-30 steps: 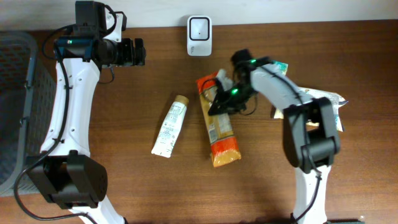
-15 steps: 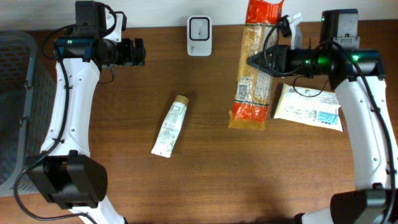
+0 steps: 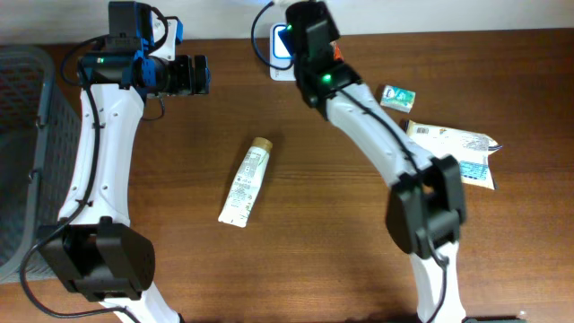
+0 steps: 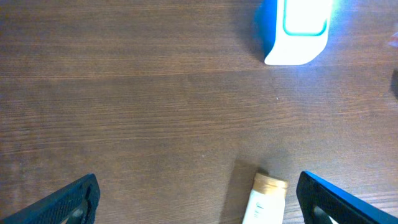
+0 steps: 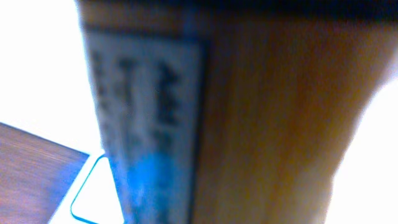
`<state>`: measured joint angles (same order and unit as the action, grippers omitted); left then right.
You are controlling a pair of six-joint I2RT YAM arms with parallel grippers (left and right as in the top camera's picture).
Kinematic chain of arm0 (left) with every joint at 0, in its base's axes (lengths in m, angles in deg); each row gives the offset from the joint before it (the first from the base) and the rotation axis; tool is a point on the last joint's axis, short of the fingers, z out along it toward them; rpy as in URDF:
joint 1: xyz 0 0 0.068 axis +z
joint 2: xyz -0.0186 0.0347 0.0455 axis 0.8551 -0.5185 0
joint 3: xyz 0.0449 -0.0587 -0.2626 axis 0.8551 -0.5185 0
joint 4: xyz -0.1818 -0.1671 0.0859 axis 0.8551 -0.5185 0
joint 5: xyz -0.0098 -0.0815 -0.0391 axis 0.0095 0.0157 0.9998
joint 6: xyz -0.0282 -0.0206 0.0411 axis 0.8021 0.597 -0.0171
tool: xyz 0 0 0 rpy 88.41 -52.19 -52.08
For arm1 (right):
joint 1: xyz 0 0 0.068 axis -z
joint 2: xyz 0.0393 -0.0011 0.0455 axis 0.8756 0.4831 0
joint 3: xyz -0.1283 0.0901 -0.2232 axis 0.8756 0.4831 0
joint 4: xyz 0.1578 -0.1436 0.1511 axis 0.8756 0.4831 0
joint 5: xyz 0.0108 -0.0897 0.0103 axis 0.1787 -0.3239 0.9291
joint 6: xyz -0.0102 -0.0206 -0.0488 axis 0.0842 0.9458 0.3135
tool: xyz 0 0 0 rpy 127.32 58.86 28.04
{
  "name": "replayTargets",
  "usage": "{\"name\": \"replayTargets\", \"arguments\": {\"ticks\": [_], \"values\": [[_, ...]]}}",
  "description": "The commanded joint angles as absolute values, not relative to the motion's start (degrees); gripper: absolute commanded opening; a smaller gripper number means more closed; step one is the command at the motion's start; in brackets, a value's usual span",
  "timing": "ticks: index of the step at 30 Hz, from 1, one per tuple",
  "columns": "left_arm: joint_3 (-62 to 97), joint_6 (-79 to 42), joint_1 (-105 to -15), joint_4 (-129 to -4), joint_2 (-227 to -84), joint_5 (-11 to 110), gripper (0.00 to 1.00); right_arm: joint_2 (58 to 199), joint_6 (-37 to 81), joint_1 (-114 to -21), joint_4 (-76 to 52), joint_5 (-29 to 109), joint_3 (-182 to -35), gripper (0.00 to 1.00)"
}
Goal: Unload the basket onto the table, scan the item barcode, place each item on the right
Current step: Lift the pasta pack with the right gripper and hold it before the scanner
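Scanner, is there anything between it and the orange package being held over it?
Nothing visible. In the right wrist view the orange package hangs close above the white scanner, and the scanner's blue light falls on the package's label. The tube lies well off to the side.

my dark brown wood-grain table (image 3: 296, 269): matt, fine streaky grain | small white plastic scanner box (image 4: 297, 34): smooth, shiny | white squeeze tube with tan cap (image 3: 245, 184): plastic, slight sheen | orange film packet (image 5: 267, 124): looks glossy, label blurred
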<state>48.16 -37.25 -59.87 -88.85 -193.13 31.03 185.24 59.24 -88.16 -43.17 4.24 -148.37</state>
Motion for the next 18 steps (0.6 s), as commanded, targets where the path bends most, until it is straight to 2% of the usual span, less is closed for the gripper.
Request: {"name": "replayTargets", "arguments": {"ticks": [1, 5, 9, 14, 18], "values": [[48.2, -37.4, -59.8, -88.8, -193.2, 31.1, 0.99, 188.6, 72.5, -88.9, -53.9, 2.5, -150.6, 0.04], [48.2, -37.4, -59.8, -88.8, -193.2, 31.1, 0.99, 193.3, 75.7, -88.9, -65.7, 9.4, -150.6, 0.04], [48.2, -37.4, -59.8, -88.8, -193.2, 31.1, 0.99, 196.5, 78.1, -88.4, -71.1, 13.7, -150.6, 0.04], [48.2, -37.4, -59.8, -88.8, -193.2, 31.1, 0.99, 198.6, 86.6, -88.0, -72.9, 13.9, -150.6, 0.04], [48.2, -37.4, -59.8, -88.8, -193.2, 31.1, 0.99, 198.7, 88.9, -88.0, -73.1, 13.9, -150.6, 0.04]]}}
